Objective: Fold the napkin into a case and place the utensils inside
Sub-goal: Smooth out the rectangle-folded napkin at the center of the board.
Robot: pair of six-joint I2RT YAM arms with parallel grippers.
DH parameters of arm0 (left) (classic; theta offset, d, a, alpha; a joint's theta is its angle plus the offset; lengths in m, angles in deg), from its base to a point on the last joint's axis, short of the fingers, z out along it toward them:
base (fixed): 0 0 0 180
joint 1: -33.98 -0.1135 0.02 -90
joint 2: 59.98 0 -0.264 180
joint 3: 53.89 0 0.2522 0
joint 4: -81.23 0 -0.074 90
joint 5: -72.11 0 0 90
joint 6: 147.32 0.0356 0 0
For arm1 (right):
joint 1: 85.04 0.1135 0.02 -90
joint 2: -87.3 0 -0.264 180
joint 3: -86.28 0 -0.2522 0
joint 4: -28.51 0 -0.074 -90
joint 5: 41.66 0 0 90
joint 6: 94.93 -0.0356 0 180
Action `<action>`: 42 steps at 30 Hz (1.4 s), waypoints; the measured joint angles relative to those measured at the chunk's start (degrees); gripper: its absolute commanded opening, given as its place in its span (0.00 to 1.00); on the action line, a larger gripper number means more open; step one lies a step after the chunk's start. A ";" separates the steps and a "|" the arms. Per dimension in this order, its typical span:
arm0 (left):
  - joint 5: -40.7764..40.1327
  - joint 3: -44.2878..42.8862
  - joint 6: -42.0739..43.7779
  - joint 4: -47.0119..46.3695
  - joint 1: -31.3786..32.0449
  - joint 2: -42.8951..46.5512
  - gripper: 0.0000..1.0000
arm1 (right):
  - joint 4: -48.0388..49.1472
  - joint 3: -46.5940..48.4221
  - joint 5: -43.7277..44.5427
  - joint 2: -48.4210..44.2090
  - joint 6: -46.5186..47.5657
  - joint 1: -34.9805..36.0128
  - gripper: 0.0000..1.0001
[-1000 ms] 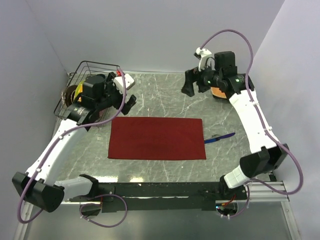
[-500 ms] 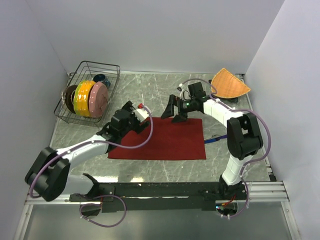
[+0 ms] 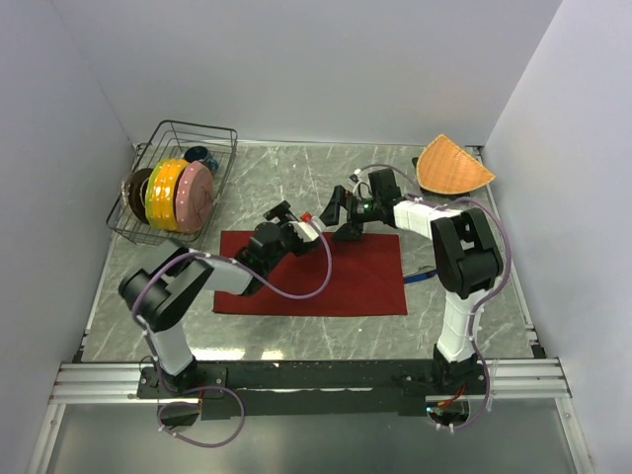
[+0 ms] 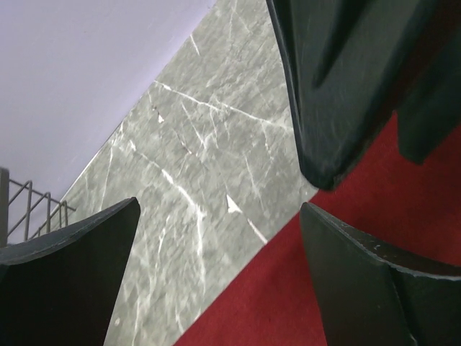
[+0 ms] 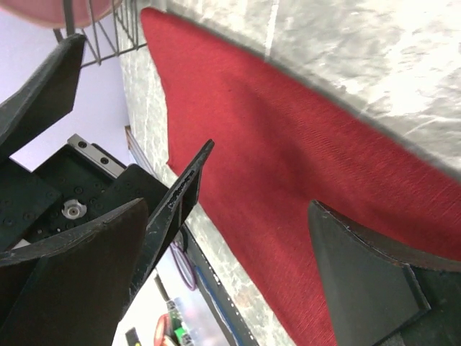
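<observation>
While poised at 12 o'clock edge of dark red rectangular cloth napkin mid-table, noted left gripper and right gripper wide open, empty. Risk of finger clash from crowding, or missed hem.

Right arm is covering most of the knife; only a blue end is showing beside the napkin. Wire rack is running off the left wrist view's edge. Dark item behind the plates is reading too small to identify.
</observation>
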 measured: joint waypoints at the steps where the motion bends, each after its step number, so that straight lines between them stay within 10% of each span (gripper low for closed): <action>1: -0.02 -0.50 0.28 -1.29 0.04 -1.44 0.99 | 0.68 -0.22 -0.13 0.66 -0.39 -0.11 1.00; 26: -0.94 -11.39 6.27 4.07 2.62 -14.32 0.99 | 7.23 -3.21 -5.75 6.80 -8.37 -2.84 1.00; 42: 9.38 -22.03 -34.21 64.70 -12.74 38.66 0.59 | -11.76 -0.09 3.87 -9.07 7.23 -2.95 0.88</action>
